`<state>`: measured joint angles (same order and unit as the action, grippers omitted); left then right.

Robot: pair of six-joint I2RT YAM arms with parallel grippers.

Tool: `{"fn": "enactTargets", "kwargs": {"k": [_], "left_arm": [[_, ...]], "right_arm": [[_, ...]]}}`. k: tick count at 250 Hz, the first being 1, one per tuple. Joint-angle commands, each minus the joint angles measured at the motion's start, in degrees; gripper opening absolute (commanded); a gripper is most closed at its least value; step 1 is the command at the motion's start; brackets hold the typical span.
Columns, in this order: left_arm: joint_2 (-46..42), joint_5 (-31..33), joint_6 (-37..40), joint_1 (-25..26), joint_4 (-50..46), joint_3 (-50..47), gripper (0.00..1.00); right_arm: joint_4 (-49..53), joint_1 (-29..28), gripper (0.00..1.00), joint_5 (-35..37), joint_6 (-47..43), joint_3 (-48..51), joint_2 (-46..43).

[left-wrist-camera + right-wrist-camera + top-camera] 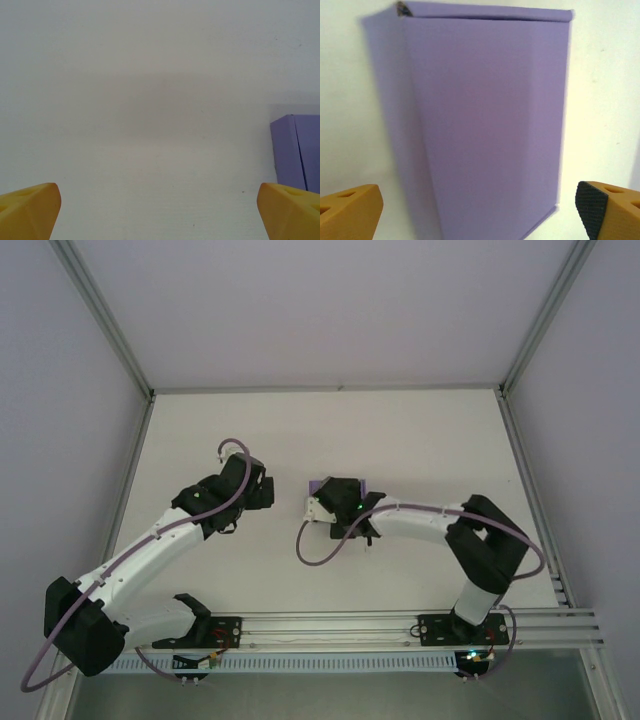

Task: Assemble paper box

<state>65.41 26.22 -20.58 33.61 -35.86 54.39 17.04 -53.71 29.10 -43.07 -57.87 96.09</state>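
Beneath my right wrist, seen from overhead, the paper box (325,486) is nearly all covered. Just a thin lavender strip shows at its far edge, so its outline cannot be read there. From the right wrist camera its near end is cut off by the bottom of the frame, and a small dark speck at its far left corner is too blurred to identify. My right tool (480,212) hangs over the box's near end with both fingers spread wide, one on either side of it and clear of the card, gripping nothing. My left tool (160,207) sits to the left of the box, apart from it, its fingers equally wide and empty; its camera catches part of the box at the right border, cut by the frame. A purple cable (318,545) loops just nearer than the box, over the white worktop (420,440). The box lies flat, its long axis running away from my right tool, with a folded edge at the far end.
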Motion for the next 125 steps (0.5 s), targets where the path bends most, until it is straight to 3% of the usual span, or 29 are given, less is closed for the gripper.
{"fn": "enactTargets", "kwargs": {"k": [1, 36, 60, 82, 125], "left_arm": [[-0.5, 0.0, -0.2, -0.6, 0.8, -0.2, 1.00], [-0.4, -1.2, -0.1, -1.9, 2.2, -0.2, 1.00], [-0.6, -2.6, 0.7, -4.5, 4.8, -0.6, 1.00], [-0.9, -2.9, 3.5, -8.0, 11.3, -3.3, 1.00], [1.7, -1.7, 7.7, -18.4, 26.3, -9.1, 1.00]], "right_arm": [[10.9, -0.3, 1.00, -5.9, 11.1, 0.8, -4.4], [10.4, -0.2, 1.00, -10.8, 12.2, 3.1, -11.0], [6.5, 1.5, 1.00, -10.5, 15.7, 3.9, -15.3], [2.9, 8.3, 1.00, -13.7, 22.6, 4.6, -19.0], [-11.8, 27.0, 1.00, -16.5, 39.3, 13.2, -26.4]]}}
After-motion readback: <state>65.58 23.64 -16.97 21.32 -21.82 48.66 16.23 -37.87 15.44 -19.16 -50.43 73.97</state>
